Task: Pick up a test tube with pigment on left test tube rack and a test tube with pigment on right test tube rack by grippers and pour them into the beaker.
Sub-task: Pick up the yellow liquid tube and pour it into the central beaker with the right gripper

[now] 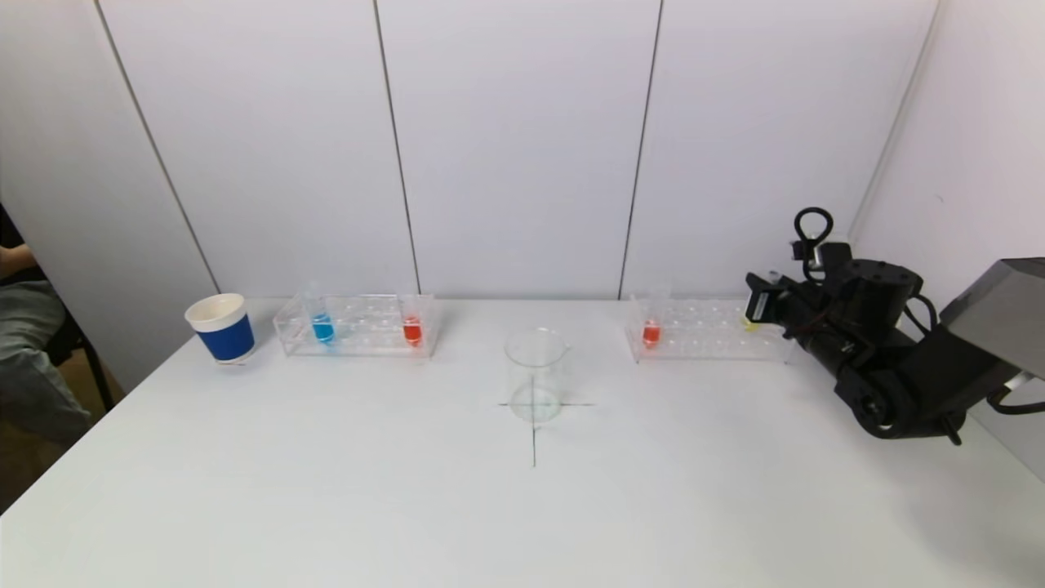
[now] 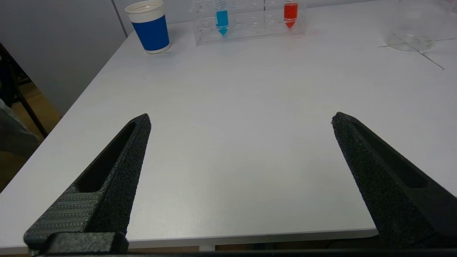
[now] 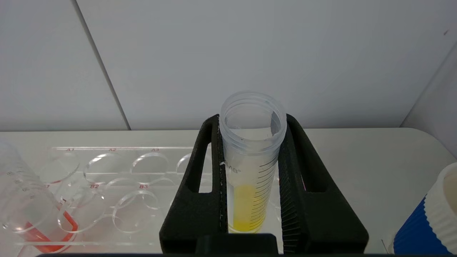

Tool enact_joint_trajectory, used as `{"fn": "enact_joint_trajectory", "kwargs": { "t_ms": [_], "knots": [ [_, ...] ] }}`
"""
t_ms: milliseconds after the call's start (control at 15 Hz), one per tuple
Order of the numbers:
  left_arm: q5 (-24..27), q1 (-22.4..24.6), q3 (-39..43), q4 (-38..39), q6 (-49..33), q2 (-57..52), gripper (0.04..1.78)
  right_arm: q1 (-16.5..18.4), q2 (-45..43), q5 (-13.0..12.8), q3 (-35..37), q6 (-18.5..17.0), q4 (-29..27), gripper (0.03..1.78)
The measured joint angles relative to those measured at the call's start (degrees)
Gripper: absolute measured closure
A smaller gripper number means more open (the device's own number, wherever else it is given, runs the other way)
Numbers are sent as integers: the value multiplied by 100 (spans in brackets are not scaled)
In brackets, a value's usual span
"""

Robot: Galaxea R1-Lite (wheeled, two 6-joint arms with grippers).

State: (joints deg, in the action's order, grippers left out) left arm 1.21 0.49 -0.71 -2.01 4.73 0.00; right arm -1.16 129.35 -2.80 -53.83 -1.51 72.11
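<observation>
The left rack (image 1: 359, 327) holds a blue-pigment tube (image 1: 322, 325) and a red-pigment tube (image 1: 412, 328); both also show in the left wrist view, the blue tube (image 2: 221, 19) and the red tube (image 2: 290, 13). The empty glass beaker (image 1: 535, 374) stands at the table's centre on a drawn cross. The right rack (image 1: 706, 335) holds a red-pigment tube (image 1: 651, 331). My right gripper (image 3: 251, 119) is shut on an upright yellow-pigment tube (image 3: 250, 171) at that rack's right end (image 1: 748, 324). My left gripper (image 2: 241, 121) is open and empty over the table's near left edge.
A blue paper cup (image 1: 221, 327) stands left of the left rack. Another blue cup (image 3: 428, 221) shows beside the right rack in the right wrist view. The wall is close behind both racks. A person sits beyond the table's left edge.
</observation>
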Motion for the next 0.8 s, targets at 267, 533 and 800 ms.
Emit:
{"fn": "enact_joint_trajectory", "kwargs": {
  "t_ms": [267,533,800],
  "knots": [
    [2,0,0,1,0,0,5,6,-449,-4,-217,13,-507,134],
    [0,2,0,1,0,0,5,4,-964,2,-589,77,-1191,134],
    [2,0,0,1,-2,0,5,-13,-1585,74,-1179,217,-2203,134]
  ]
}}
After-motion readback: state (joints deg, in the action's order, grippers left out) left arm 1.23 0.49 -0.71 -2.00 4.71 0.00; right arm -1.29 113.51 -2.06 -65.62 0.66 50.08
